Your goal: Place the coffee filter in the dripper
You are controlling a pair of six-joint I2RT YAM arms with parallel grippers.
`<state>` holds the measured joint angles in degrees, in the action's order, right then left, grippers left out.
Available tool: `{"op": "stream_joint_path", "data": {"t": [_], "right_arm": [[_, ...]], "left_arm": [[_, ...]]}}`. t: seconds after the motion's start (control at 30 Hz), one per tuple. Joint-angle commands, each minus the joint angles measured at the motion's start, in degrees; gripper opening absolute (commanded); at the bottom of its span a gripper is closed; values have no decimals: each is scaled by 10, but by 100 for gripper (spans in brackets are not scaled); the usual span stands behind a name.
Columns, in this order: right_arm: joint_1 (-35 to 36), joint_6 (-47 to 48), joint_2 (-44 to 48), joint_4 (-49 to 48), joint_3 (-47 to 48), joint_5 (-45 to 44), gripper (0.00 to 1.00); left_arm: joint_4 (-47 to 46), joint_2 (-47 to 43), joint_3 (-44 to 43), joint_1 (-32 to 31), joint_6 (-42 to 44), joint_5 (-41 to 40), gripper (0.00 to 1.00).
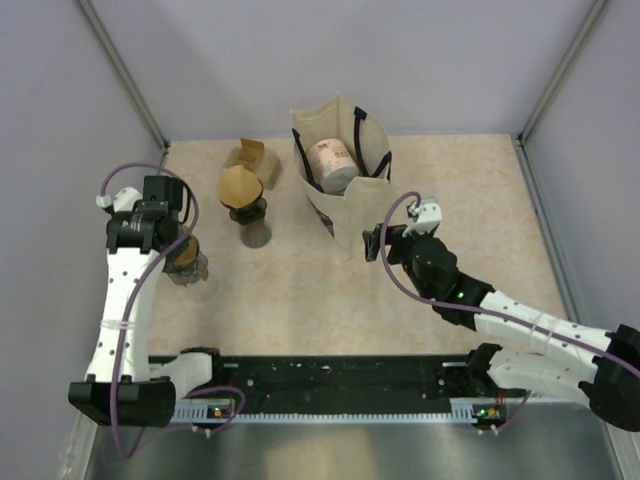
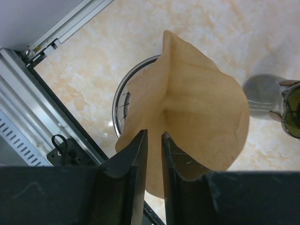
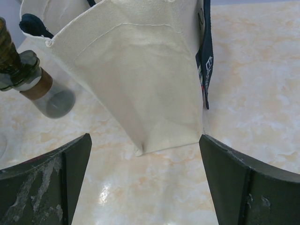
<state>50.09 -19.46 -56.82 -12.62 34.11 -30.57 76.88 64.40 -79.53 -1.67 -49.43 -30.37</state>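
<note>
Left hand (image 2: 153, 135) clamped on coffee filter (image 2: 197, 108); dripper (image 2: 119, 101) sits directly beneath, rim showing past filter's left edge.

The coffee filter (image 2: 197, 108) is tan, the bag (image 3: 140, 70) cream with navy straps (image 3: 206, 61), the table (image 2: 225, 28) marbled beige.

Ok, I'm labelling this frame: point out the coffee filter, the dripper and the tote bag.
coffee filter (image 2: 197, 108), left wrist view, middle of the paper cone.
dripper (image 2: 124, 105), left wrist view, inner metal wall left of the filter.
tote bag (image 3: 140, 79), right wrist view, cream front panel.
</note>
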Motion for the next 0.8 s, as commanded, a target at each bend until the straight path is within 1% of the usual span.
{"op": "stream_joint_path", "data": {"t": [0.0,0.1,0.27,0.57,0.77], "right_arm": [[-5,7,-6,-19,5,-8,99],[-5,6,-9,-20,4,-8,99],[-5,7,-11,-19,5,-10,99],[-5,8,-9,-21,3,-7,99],[-5,7,-10,-21,2,-9,99]], "left_arm": [[-38,-2,26,31,17,21,23],[-54,2,50,42,27,40,23],[-64,7,76,53,32,47,23],[-75,30,72,59,51,58,24],[-67,35,73,62,51,54,24]]}}
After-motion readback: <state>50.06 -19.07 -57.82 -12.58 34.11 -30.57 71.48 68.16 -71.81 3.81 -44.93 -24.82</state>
